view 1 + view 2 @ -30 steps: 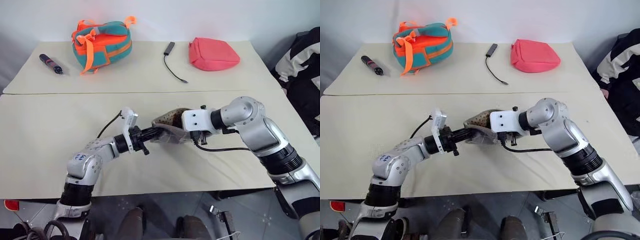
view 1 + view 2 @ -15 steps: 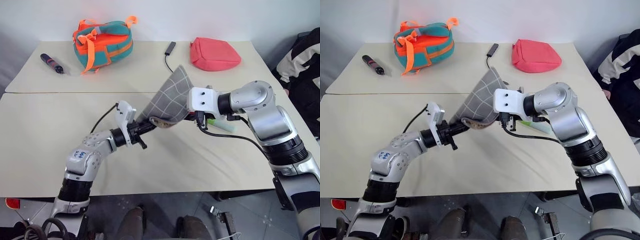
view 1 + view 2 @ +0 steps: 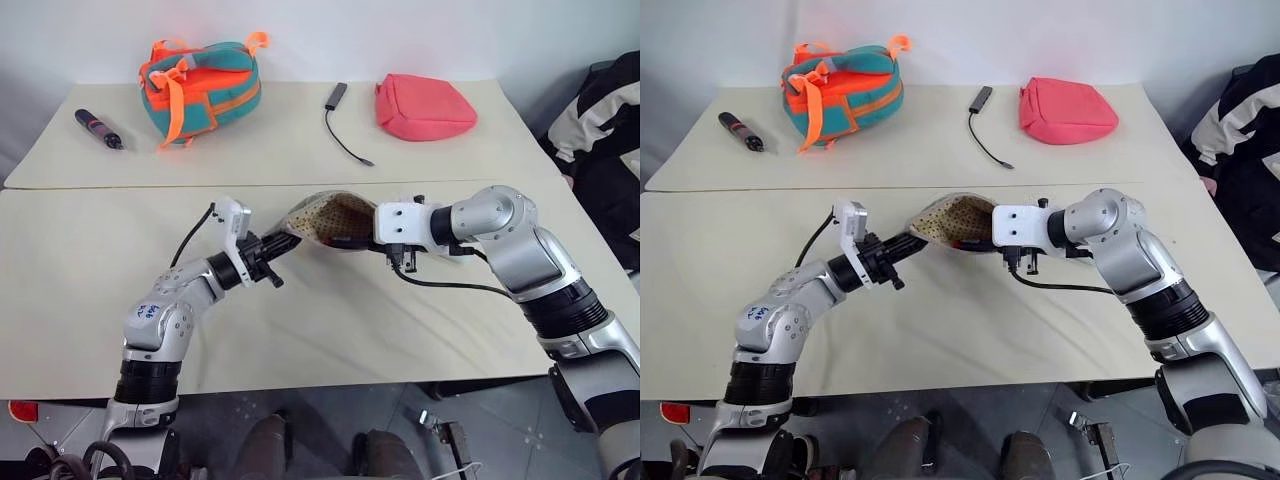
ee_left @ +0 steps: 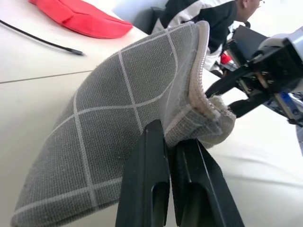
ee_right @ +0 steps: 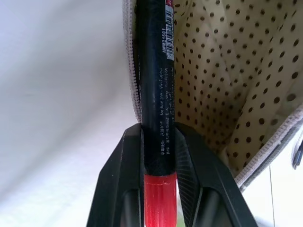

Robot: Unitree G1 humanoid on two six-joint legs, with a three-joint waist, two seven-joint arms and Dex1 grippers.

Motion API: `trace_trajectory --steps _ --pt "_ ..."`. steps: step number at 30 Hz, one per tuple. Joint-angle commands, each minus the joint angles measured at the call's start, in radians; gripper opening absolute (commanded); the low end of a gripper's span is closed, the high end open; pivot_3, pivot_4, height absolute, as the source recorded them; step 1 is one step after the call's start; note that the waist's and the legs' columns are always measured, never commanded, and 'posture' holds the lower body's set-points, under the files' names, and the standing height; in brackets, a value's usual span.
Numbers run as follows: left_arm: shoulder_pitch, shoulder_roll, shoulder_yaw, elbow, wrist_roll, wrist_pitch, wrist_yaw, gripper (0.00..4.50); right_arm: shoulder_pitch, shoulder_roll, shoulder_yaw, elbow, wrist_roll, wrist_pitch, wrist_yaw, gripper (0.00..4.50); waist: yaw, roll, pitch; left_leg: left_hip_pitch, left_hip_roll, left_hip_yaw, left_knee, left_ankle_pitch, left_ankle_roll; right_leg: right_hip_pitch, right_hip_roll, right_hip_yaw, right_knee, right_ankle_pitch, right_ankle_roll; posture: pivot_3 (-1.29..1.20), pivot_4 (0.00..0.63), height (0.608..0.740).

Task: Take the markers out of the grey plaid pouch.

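1. I have the left tool clenched on the rim of the grey plaid pouch, next to the zipper edge. This grip holds the pouch off the worktop with its mouth facing the right tool.

2. I have the right tool closed on a marker with a black barrel and a red end. The red end sits at the base of the fingers. The barrel runs forward from the fingertips, along the zipper edge and against the dotted lining.

3. Risk: the marker snags on withdrawal. Cause: the barrel lies tight against the zipper edge. If I pull at an angle to the barrel, I judge the far end can catch the fabric.

4. Risk: the pouch slips from the left tool. Cause: only a narrow fold of rim sits between its fingers. A pull from the right tool loads that fold directly.

5. Risk: the marker rotates or slides in the right tool. Cause: the grasp sits close to one end of a smooth round barrel, so the long free length gives drag from the lining leverage.

6. Risk: a second marker stays inside. Cause: I cannot see a green marker in the pouch from here. I will not count the task done after this one withdrawal.

7. Risk: the two tools collide. Cause: they work near each other at the pouch mouth.
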Motion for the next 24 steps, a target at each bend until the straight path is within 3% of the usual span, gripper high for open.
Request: trace_trajectory --steps 1,10,15,19,24 --pt "-0.003 0.058 0.007 0.019 0.094 -0.121 -0.016 0.00 -0.016 0.004 -0.109 -0.069 0.108 0.043 0.016 0.53 -0.002 0.000 0.000 0.000 -0.001 0.000 0.000 0.000 0.000 0.000 0.000 0.000 -0.001 0.000 0.000 0.00 0.150 0.740" --pt "0.013 0.210 0.065 0.067 0.248 -0.309 -0.010 0.00 0.008 -0.021 -0.214 -0.133 0.240 0.160 0.012 0.53 0.001 0.000 0.000 0.000 0.002 0.000 -0.001 -0.001 0.000 -0.001 0.000 0.000 -0.001 0.000 0.000 0.00 0.150 0.740" --pt "0.094 0.383 0.164 0.066 0.444 -0.442 0.096 0.00 0.187 -0.013 -0.200 -0.043 0.155 0.011 -0.124 0.53 -0.003 -0.001 0.000 0.000 0.001 0.001 -0.002 -0.002 0.000 -0.001 0.001 0.000 0.000 0.000 0.000 0.00 0.150 0.740" --pt "0.191 0.410 0.210 0.011 0.471 -0.454 0.114 0.00 0.251 0.025 -0.204 0.000 0.128 -0.075 -0.213 0.53 -0.008 0.001 0.001 0.001 0.002 0.006 -0.003 -0.004 0.002 -0.003 -0.002 0.004 0.001 0.000 0.001 0.00 0.150 0.740" --pt "0.308 0.318 0.160 -0.078 0.514 -0.446 0.175 0.00 0.276 0.055 -0.196 0.070 0.040 -0.123 -0.363 0.53 -0.017 0.001 0.001 0.001 0.003 0.008 -0.003 -0.004 0.002 -0.006 -0.001 0.008 0.003 0.000 0.001 0.00 0.150 0.740"
